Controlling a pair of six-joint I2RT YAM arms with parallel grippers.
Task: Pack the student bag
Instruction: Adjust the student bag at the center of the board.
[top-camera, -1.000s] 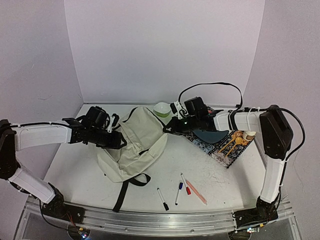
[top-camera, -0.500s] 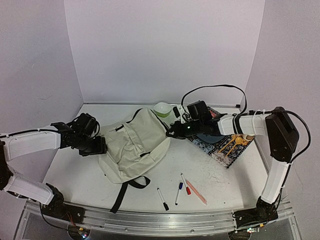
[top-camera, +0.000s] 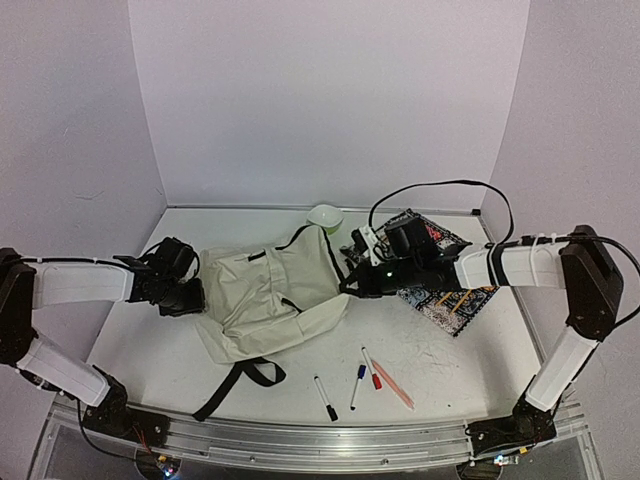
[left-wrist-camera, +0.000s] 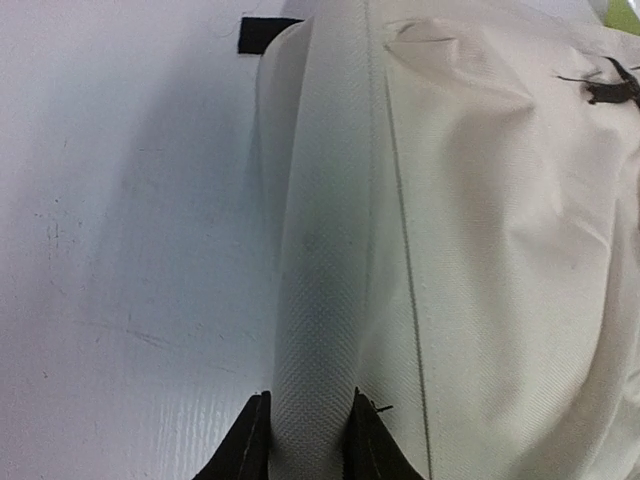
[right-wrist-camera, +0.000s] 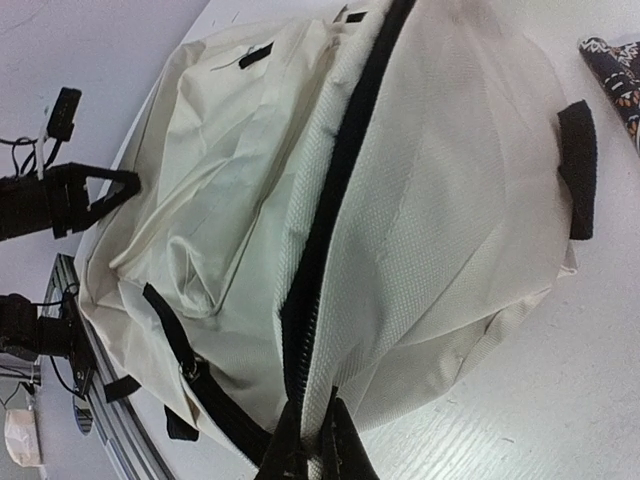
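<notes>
Pinching student bag (top-camera: 262, 300) at both ends: my left pincer (left-wrist-camera: 308, 432) clamps cream fabric fold, my right pincer (right-wrist-camera: 310, 442) pressed together on black zipper edge (right-wrist-camera: 340, 200). Student bag lies slumped mid-counter (top-camera: 440, 345), between my arms.

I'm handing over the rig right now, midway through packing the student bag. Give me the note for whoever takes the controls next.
Left gripper: shut on a fabric fold at the student bag's left edge.
Right gripper: shut on the bag's right edge, at the black zipper line.
Bag: lying flat on the table, stretched between the two grippers.
Done: nothing visibly packed; how far the zipper is open is unclear.
To do: three markers and a pink pen at the near edge, the patterned cloth mat to the bag's right and the round white item behind it are all outside the bag.
</notes>
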